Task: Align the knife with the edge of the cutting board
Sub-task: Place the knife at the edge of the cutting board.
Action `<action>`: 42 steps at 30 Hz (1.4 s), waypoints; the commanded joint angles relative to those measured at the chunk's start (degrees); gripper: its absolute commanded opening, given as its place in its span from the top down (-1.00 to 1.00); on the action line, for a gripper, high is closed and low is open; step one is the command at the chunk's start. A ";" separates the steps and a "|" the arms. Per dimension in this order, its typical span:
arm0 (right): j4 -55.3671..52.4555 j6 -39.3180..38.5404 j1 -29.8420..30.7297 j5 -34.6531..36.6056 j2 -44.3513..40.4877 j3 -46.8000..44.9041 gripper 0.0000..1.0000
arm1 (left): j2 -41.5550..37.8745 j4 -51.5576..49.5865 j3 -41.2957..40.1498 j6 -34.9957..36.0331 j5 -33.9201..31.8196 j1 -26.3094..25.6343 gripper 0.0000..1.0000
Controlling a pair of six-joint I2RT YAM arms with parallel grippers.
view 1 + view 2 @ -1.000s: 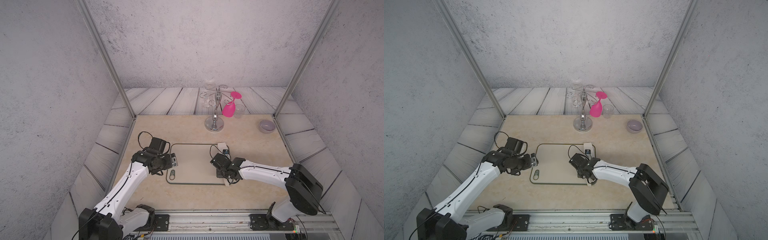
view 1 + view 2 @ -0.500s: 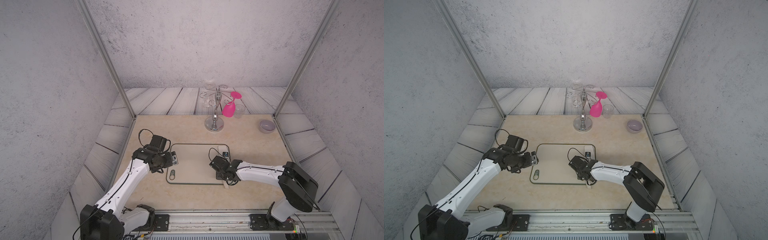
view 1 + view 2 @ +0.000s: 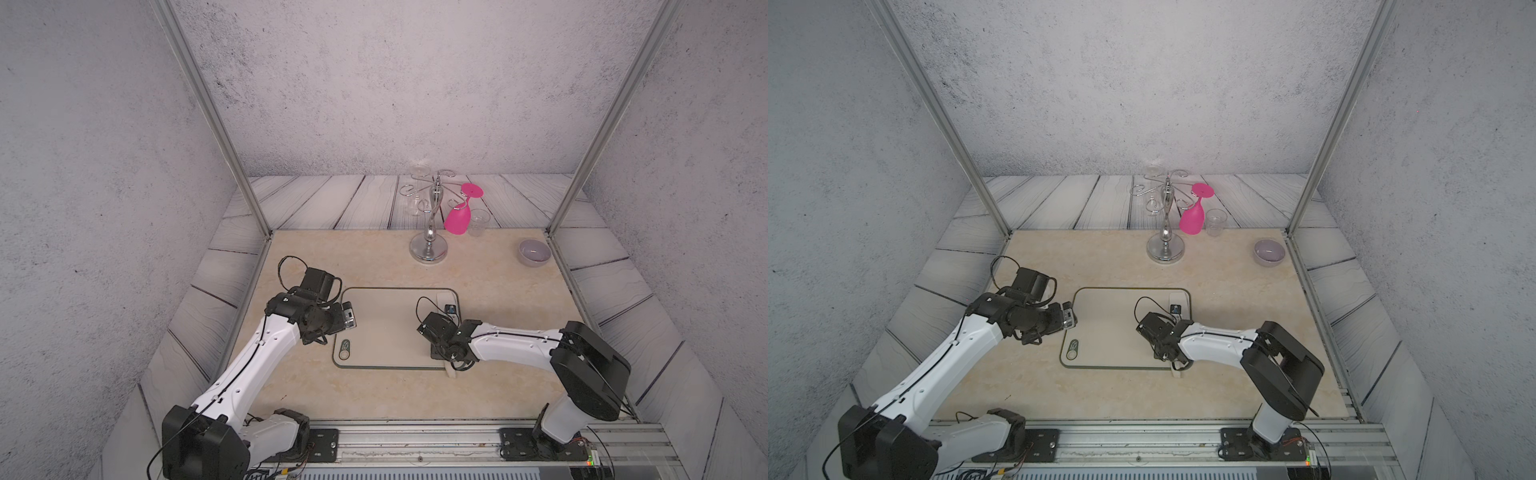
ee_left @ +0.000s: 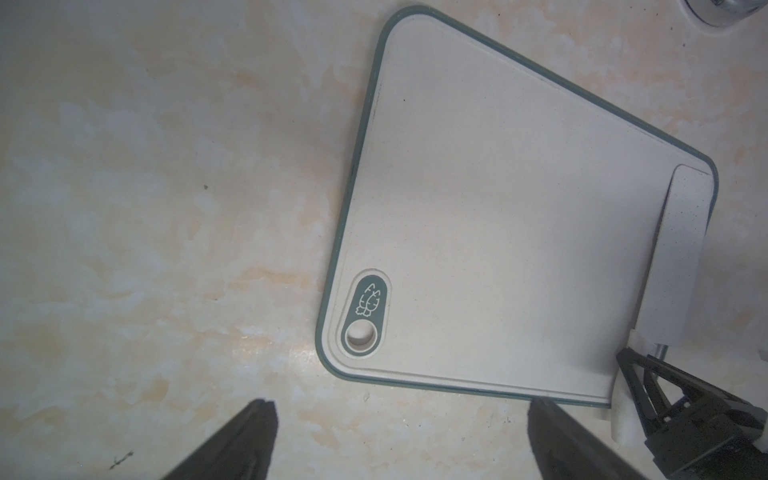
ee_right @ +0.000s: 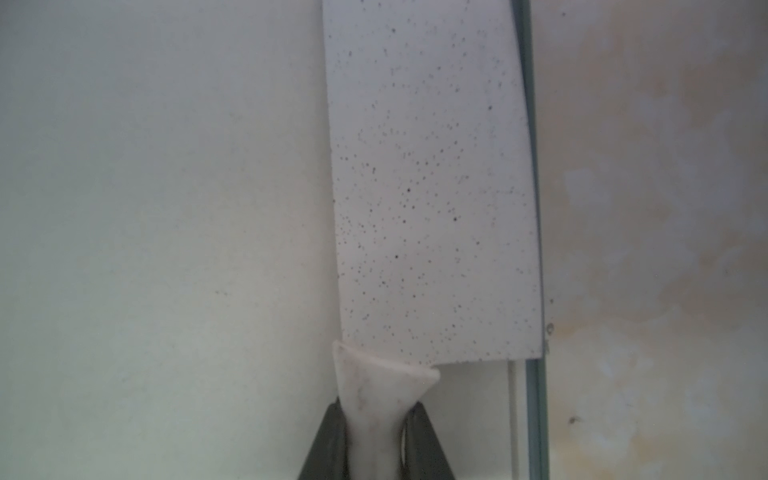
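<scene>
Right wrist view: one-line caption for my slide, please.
Right gripper shut on the knife handle, speckled blade lying along the green rim of the cutting board.

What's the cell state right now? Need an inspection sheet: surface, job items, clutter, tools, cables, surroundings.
Surface: beige marbled tabletop, no spills seen.
Job's things: cutting board lies flat; knife on it, blade along the green rim on the robot's right side, nearly parallel, handle past the near edge.
Clutter: chrome glass rack with a pink glass hung upside down, clear cup, bowl, all at the back.
Grippers: left tool open, empty, beside the board's logo corner; right tool shut on the knife handle.
Cables: black cable loops at both wrists.
Surroundings: grey walls, metal frame posts.
</scene>
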 commanded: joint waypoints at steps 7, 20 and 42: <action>-0.63 1.83 0.23 1.96 1.21 0.67 0.59 | 0.54 -2.11 2.15 0.06 -0.42 -0.24 -1.00; -2.29 2.18 0.10 2.53 2.27 1.94 0.51 | 0.93 -2.08 2.60 0.00 0.08 -0.24 -1.00; -8.59 0.32 0.20 5.34 -5.31 4.49 -0.45 | 0.91 -1.62 4.24 0.10 -1.01 -0.24 -0.99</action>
